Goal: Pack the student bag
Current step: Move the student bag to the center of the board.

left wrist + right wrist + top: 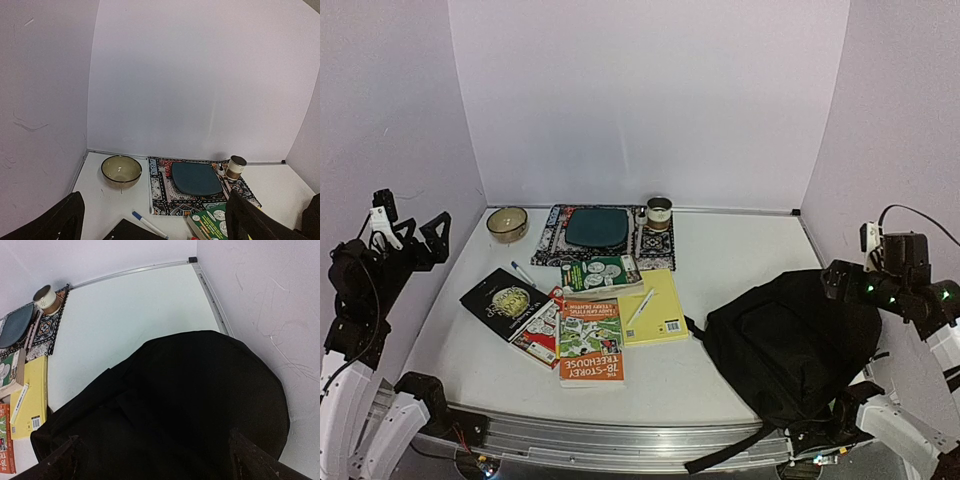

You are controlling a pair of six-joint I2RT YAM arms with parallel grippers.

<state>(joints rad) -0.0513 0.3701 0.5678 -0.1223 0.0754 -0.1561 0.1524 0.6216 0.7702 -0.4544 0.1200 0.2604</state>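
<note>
The student bag (790, 345) is being shown lying at the near right of the table (740, 245), below the right gripper (154, 436). Both it and the left gripper (155, 200) are being held wide open, empty. Books (588, 335) are being shown farther left.

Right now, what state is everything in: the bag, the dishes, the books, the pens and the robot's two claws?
student bag: slumped on the table, no opening showing
bowl: upright, empty
cup: upright on the mat
books: closed, overlapping
yellow notepad: closed, white pen lying on it
blue pen: lying loose on the table
left gripper: open, empty
right gripper: open, empty, above the student bag
</note>
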